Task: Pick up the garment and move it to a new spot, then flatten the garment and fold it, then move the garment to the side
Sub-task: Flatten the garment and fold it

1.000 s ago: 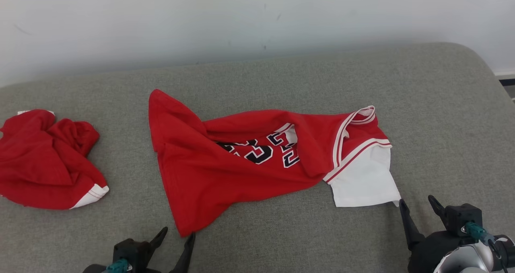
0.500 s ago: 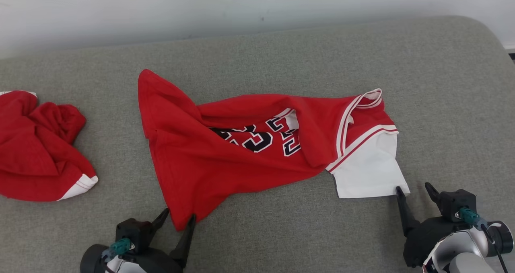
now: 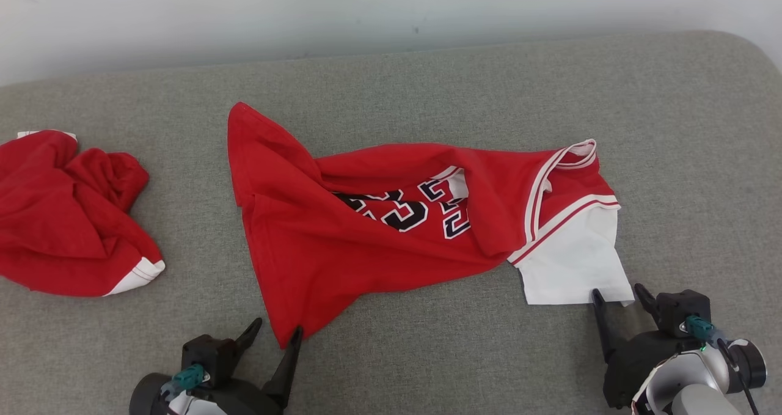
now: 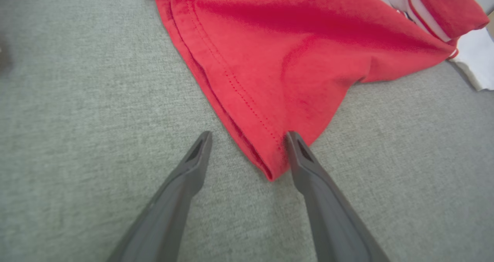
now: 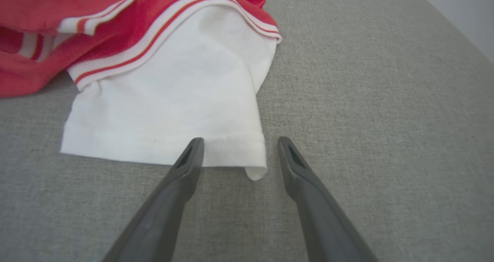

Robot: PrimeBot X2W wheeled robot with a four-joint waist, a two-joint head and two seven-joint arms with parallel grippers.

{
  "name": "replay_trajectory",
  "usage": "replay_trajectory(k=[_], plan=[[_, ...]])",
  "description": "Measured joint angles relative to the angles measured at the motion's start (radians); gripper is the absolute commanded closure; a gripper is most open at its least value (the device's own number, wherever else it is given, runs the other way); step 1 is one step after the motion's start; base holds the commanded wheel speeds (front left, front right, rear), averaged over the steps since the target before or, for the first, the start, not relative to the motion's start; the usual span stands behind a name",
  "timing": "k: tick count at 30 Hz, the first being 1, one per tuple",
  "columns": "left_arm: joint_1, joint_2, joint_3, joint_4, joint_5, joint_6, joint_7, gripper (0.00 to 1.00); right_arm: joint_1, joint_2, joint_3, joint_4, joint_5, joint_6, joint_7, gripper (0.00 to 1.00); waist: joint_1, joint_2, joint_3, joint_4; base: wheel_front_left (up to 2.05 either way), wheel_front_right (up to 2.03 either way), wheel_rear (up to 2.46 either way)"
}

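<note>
The garment (image 3: 379, 231), a red jersey with dark white-edged numerals and a white sleeve (image 3: 568, 262), lay crumpled and stretched sideways across the middle of the grey padded surface (image 3: 427, 97). One red corner pointed up toward 11 o'clock, the red hem tapered to a point toward 7 o'clock, and the sleeve sat at the 4 o'clock end. A second red garment (image 3: 67, 219) lay bunched in a heap at 9 o'clock in the head view, well apart from the jersey. A pale wall (image 3: 366, 11) ran behind the surface at 12 o'clock. The left jaws stood at 7 o'clock in the head view, spread wide and holding nothing. In the left wrist view the stitched hem corner (image 4: 266, 165) lay between the two dark fingers (image 4: 193, 165), nearer the one at 3 o'clock, whose tip met the edge of the cloth; the finger at 9 o'clock stood clear on bare fabric. The right jaws stood at 5 o'clock in the head view, likewise spread wide and gripping nothing. In the right wrist view the lower corner (image 5: 254, 171) of the sleeve hem lay in the gap between the fingers (image 5: 185, 165), with the tip at 9 o'clock overlapping the hem and the tip at 3 o'clock just beside the cloth, over bare surface.
</note>
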Motion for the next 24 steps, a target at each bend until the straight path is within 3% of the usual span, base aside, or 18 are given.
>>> replay_trajectory(k=[2,6,13,24], plan=[[-0.006,-0.004,-0.004,0.009,0.0,-0.008,-0.002,0.0,-0.001,0.002,0.001,0.009,0.0,0.004,0.004,0.05,0.0,0.0,0.0,0.002,0.0,0.0,0.0],[-0.018,-0.009,-0.014,0.028,0.0,-0.009,-0.011,0.0,-0.001,0.005,0.003,0.025,0.0,0.004,0.005,0.01,0.0,0.0,0.0,0.004,0.0,0.0,0.0],[-0.024,-0.009,-0.022,0.046,0.0,-0.025,-0.025,0.0,-0.014,0.006,0.003,0.045,0.002,0.004,0.004,0.02,0.0,0.0,0.0,0.003,0.0,0.0,0.0],[-0.017,-0.013,-0.053,0.048,-0.003,-0.044,-0.054,0.0,-0.017,0.007,-0.002,0.073,0.018,0.005,-0.009,0.1,0.0,0.0,-0.005,0.015,0.0,0.0,0.0]])
